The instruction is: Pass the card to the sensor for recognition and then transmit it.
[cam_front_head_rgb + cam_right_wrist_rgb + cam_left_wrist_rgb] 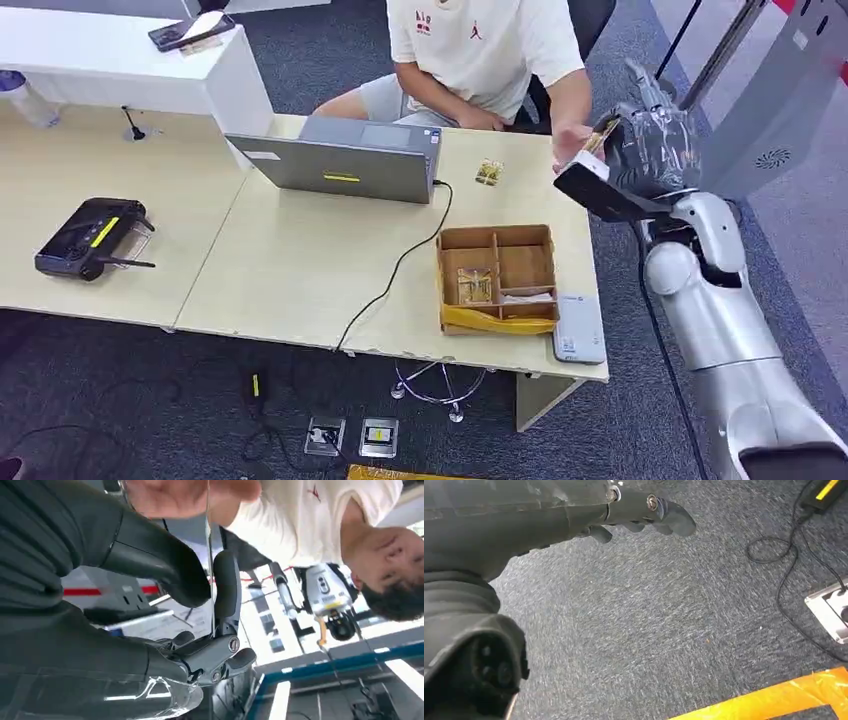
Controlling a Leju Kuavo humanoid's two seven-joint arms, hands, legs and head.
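Head view: the right hand [648,150] is raised past the far right corner of the desk [300,270], its fingers closed around a card [603,135] whose gold edge shows at the hand's upper left. A person's hand [572,140] is open just beside it, palm toward the card, touching or nearly so. On the desk lie a grey laptop [345,160], a compartmented cardboard box [497,278] with small packets in it, a white flat reader [579,328] at the near right edge just beside the box, and a single gold packet [489,172] near the laptop. A black controller [92,236] rests well apart on the left.

Left wrist view: the left hand [644,515] hangs over grey carpet, its fingers extended and holding nothing. A black cable [784,580] and a floor socket [831,610] lie nearby.

Right wrist view: the card [209,555] is seen edge-on as a thin line, pinched between the thick thumb [165,567] and an upright dark finger [226,587]. The person's palm [185,495] sits at the card's far end.

I judge this to be the handover step, with the card offered to the person. The next move calls for the right hand to hold steady until the person grips the card, then ease the thumb and finger apart without jerking it.
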